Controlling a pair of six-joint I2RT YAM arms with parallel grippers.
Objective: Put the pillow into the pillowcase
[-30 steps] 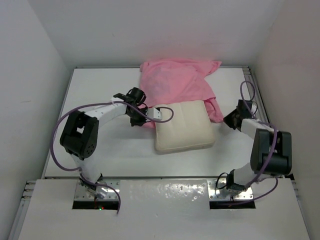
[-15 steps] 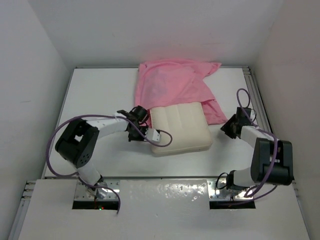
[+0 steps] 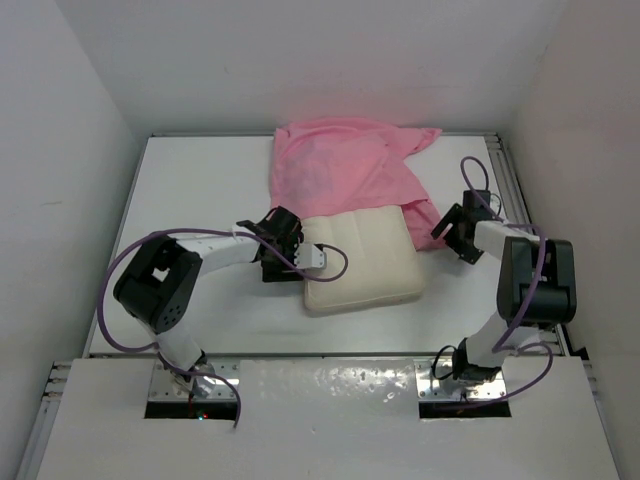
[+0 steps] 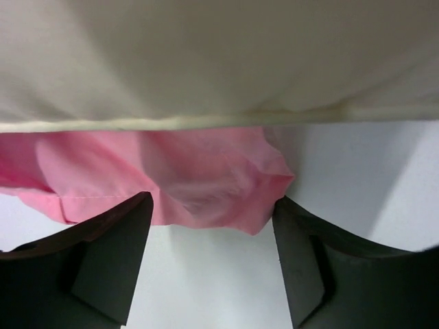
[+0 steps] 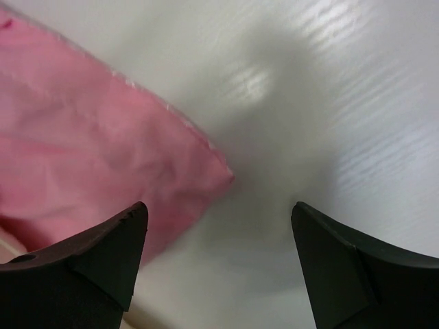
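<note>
cream pillow [image 3: 360,262] lies on the white table [image 3: 200,190], far end covered by the pink pillowcase [image 3: 335,170]; left pincer [image 4: 212,209] spread around a pink fold, right pincer [image 5: 216,219] spread near the pillowcase's corner

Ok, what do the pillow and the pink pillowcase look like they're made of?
The pillow: matte cream fabric over soft filling, judging by its plump shape and stitched quilt lines. The pillowcase: thin pink cloth, wrinkled and matte, probably cotton; the exact fibre cannot be told.
</note>
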